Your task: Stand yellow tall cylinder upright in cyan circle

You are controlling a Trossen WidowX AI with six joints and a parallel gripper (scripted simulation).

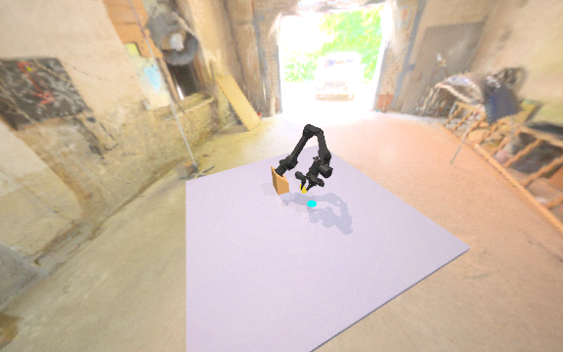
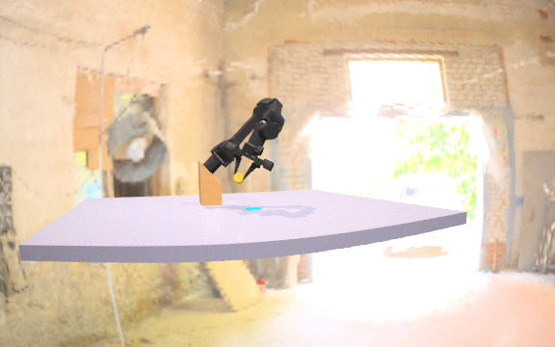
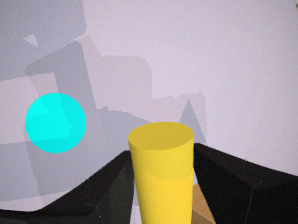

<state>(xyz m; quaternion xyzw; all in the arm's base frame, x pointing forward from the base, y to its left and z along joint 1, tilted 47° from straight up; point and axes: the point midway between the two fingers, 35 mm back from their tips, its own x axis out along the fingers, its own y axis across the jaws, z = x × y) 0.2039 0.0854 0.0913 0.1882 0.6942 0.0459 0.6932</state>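
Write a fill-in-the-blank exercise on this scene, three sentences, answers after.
1. The gripper is shut on the yellow ____.
2. The cyan circle lies flat on the ____ surface.
3. The held object hangs ____ the surface, not touching it.

Answers: cylinder; lavender; above

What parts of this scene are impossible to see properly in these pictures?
- Lower end of the yellow cylinder: wrist view, cut off behind the pincer and the frame edge.
- How the cylinder is tilted: top view, too small.
- Base of the arm: exterior view, hidden by the tan wedge block.
- Background clutter: blurred in both wide views.
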